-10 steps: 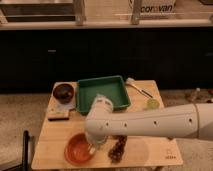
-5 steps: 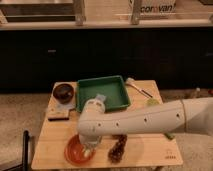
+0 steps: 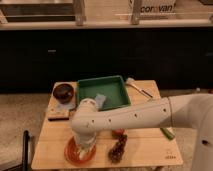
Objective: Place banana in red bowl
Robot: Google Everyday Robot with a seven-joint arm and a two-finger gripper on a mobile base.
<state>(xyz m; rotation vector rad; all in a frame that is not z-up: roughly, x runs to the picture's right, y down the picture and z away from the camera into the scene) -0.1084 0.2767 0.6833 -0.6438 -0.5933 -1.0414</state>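
Gripper (image 3: 86, 149) is held low over the red bowl (image 3: 71, 152); finger state cannot be told; grape bunch (image 3: 118, 149) is seen just beside.

Gripper (image 3: 85, 148) over the red bowl (image 3: 71, 152), banana hidden, arm's base cut off.

Light was dim and warm, falling mostly from above onto the wooden table (image 3: 145, 145), while the cabinets behind the arm stayed nearly black. The white arm (image 3: 130, 117) caught the brightest light and shaded the red bowl (image 3: 71, 152) beneath the gripper (image 3: 85, 149). Everything looked soft and blurred, with edges smeared and fine detail lost.
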